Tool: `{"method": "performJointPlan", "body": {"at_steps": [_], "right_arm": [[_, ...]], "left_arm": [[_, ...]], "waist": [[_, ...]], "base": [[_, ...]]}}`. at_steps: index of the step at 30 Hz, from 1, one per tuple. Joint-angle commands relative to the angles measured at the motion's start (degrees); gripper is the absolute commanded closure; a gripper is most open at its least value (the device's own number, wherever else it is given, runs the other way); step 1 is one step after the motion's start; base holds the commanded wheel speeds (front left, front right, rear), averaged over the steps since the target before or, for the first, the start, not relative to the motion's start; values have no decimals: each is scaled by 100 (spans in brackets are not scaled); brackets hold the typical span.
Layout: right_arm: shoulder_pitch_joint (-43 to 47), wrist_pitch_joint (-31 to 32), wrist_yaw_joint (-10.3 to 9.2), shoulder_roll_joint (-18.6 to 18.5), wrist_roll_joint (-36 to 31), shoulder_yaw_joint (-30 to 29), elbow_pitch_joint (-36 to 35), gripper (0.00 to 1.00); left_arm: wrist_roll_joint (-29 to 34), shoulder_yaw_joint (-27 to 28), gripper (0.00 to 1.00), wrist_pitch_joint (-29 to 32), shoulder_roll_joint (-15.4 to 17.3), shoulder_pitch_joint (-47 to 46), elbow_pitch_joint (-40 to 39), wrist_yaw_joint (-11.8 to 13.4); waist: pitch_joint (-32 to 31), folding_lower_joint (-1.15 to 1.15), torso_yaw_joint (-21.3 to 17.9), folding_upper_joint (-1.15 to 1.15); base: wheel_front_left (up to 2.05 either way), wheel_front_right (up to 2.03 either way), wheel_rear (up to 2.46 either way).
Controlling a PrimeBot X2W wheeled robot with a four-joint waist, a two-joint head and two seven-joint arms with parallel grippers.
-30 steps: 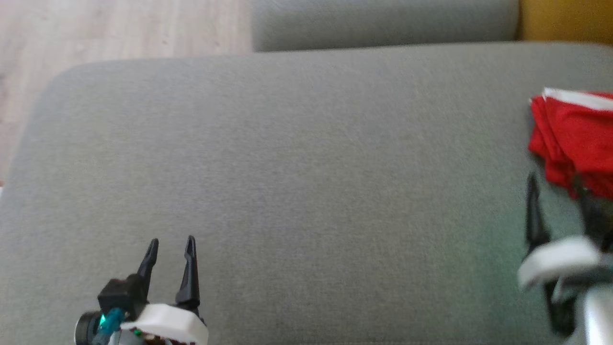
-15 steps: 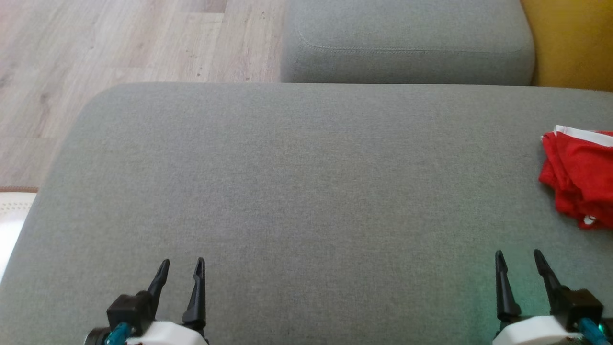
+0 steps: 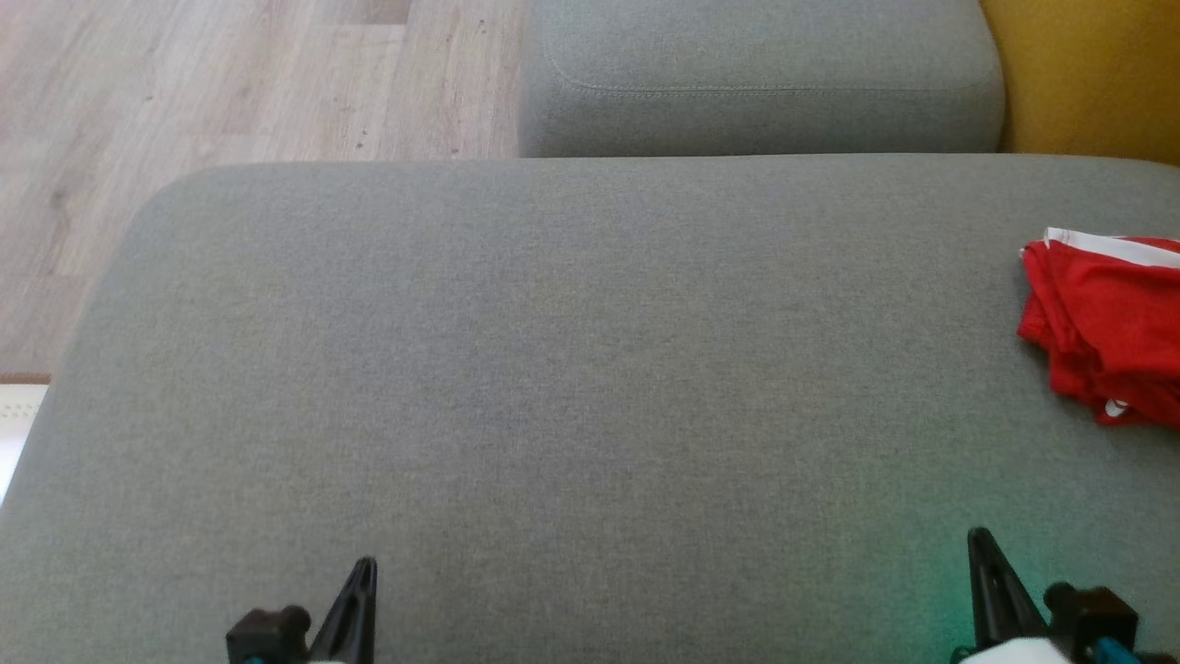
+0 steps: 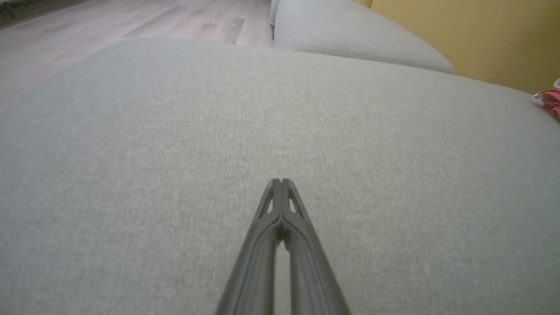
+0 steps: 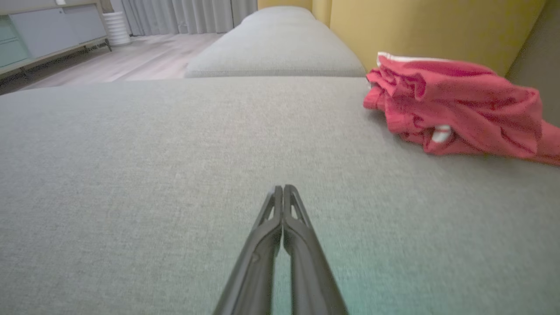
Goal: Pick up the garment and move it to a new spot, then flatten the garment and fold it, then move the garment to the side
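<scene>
The garment [image 3: 1111, 323] is a bunched red cloth with a white band, lying at the right edge of the grey cushion [image 3: 572, 369]. In the right wrist view the garment [image 5: 455, 111] lies ahead and to the right, apart from my fingers. My right gripper [image 5: 283, 189] is shut with nothing in it and hovers low over the cushion; it shows at the lower right of the head view [image 3: 979, 539]. My left gripper [image 4: 281, 182] is shut and empty too, low over bare cushion, at the lower left [image 3: 364, 564]. A sliver of the garment [image 4: 549, 99] shows far right in the left wrist view.
A second grey cushion [image 3: 756, 83] sits beyond the first. A yellow backrest [image 3: 1088, 74] runs along the right. Wooden floor [image 3: 230, 83] lies to the far left, with a pale rug corner [image 3: 18, 415]. A low cabinet [image 5: 48, 33] and curtains [image 5: 188, 15] stand far off.
Both grippers have shut from open and dropped lower in the head view. The right gripper had drawn back from beside the garment earlier. The camera has shifted slightly.
</scene>
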Motion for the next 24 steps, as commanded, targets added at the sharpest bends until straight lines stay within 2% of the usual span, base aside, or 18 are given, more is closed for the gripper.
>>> {"method": "performJointPlan", "body": {"at_steps": [1,24], "right_arm": [[-78,66,1,-2,166,-38,-74,100],[-290,422,8,-12,1875,-18,-244,100]], "left_arm": [[-165,28,100,34,2,-78,-102,-9],[-1726,266,100,384,34,-340,-176,-94]], "waist": [[3,0,-10,0],[33,0,-111,0]], "base": [[0,0,0],[0,0,0]]}}
